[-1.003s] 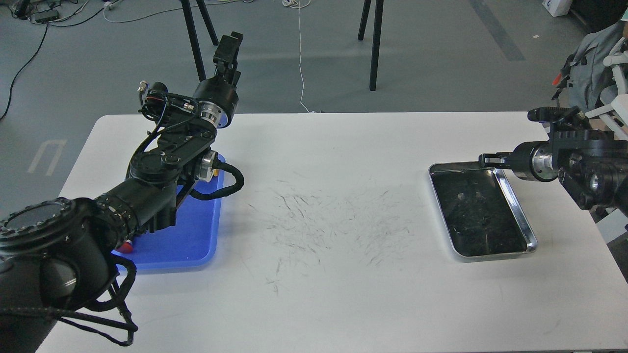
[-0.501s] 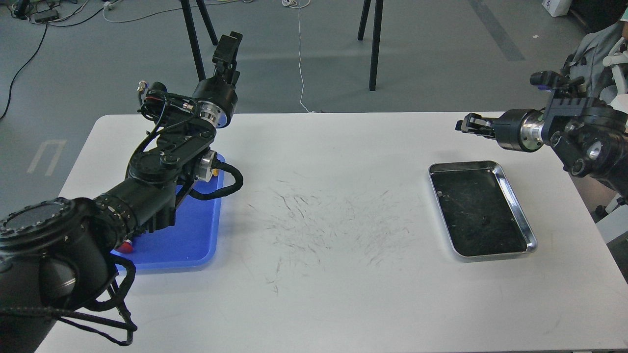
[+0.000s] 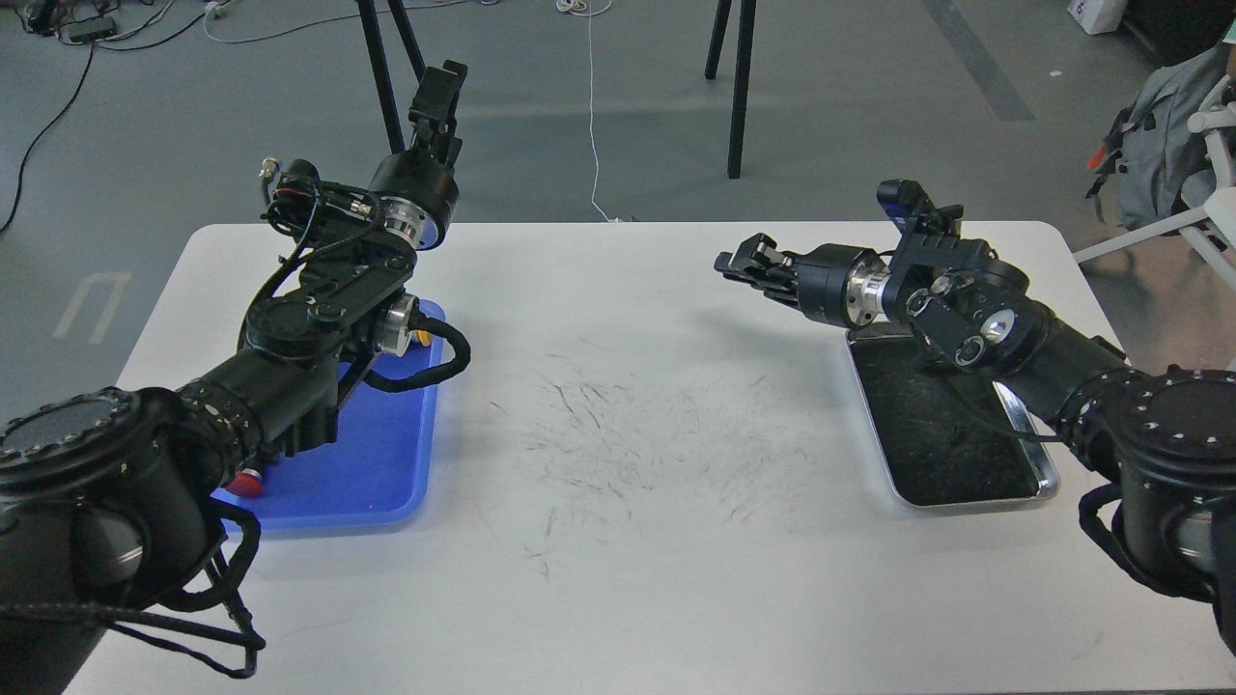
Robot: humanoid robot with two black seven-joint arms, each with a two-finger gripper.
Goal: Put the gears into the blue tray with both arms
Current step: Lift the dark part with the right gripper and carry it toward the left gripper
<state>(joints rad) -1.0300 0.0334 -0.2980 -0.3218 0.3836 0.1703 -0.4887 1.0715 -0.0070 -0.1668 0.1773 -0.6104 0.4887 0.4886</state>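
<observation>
- Blue tray (image 3: 377, 473) lies far off to the right pincer's (image 3: 739, 263) left, across the scuffed surface (image 3: 637, 541), under the left arm (image 3: 319, 319).
- Right pincer points that way above the surface, silver tray (image 3: 1038, 483) behind it; fingers look close together, whether on a gear I cannot tell.
- Left pincer (image 3: 435, 97) rears up beyond the blue tray, state unreadable.
- No gear visible.
</observation>
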